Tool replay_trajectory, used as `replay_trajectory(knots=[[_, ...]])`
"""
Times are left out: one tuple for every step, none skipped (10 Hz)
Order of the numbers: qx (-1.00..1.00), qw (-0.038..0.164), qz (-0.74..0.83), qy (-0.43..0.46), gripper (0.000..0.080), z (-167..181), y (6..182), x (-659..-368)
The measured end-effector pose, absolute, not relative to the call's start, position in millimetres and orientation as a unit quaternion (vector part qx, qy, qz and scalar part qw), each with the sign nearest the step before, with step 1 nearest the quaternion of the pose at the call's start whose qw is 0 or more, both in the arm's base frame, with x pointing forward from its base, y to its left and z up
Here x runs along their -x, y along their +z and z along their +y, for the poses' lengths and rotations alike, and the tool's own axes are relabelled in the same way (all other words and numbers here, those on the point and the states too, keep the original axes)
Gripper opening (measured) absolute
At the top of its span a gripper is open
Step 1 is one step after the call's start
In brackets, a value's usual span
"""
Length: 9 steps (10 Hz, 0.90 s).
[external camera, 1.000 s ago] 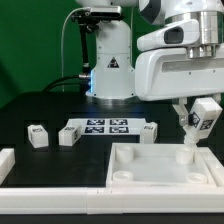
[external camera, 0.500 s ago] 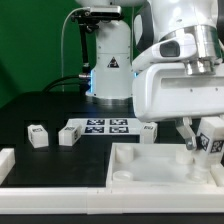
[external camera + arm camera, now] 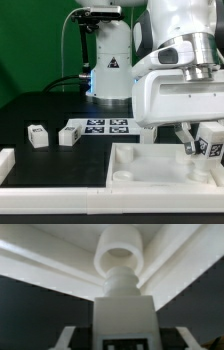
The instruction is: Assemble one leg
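Observation:
My gripper [image 3: 203, 143] is shut on the leg [image 3: 211, 144], a small white block with a black-and-white tag, and holds it at the near right corner of the large white tray-like piece [image 3: 150, 172] on the exterior view's right. In the wrist view the leg [image 3: 125, 317] fills the space between my fingers [image 3: 68, 336]. Its narrow end points at the round hole of the raised corner post [image 3: 122, 252] and touches or enters it. Two more legs [image 3: 38, 136] [image 3: 68, 134] lie on the dark table at the exterior view's left.
The marker board [image 3: 105, 126] lies behind the tray, with another leg [image 3: 149, 131] at its right end, partly hidden by my arm. A white part [image 3: 5, 160] sits at the exterior view's left edge. The robot base [image 3: 108, 60] stands at the back.
My gripper has come down with the leg toward the tray's near right corner, and the wrist has come closer to the camera. The other parts have not moved.

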State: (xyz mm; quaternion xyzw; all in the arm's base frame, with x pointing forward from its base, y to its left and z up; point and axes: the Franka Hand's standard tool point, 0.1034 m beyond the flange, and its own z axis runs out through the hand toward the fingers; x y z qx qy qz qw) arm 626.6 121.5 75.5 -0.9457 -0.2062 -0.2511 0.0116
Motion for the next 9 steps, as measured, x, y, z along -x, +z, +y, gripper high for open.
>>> replay_trajectory(knots=[[0.945,0.012,-0.209,-0.252,0.029,124.5,78.9,-623.9],[0.945,0.011,-0.211,-0.251,0.029,124.6,78.6,-623.4],[0.945,0.011,-0.211,-0.25,0.029,122.9,76.1,-622.8],[0.944,0.01,-0.211,-0.252,0.029,120.5,73.4,-623.0],[0.944,0.009,-0.211,-0.255,0.029,118.3,73.0,-623.8],[0.943,0.008,-0.211,-0.258,0.029,116.8,72.9,-624.7],[0.942,0.008,-0.21,-0.26,0.029,116.3,72.9,-625.1],[0.941,0.007,-0.21,-0.264,0.029,115.8,72.8,-625.3],[0.94,0.007,-0.209,-0.269,0.029,115.0,72.7,-625.2]])
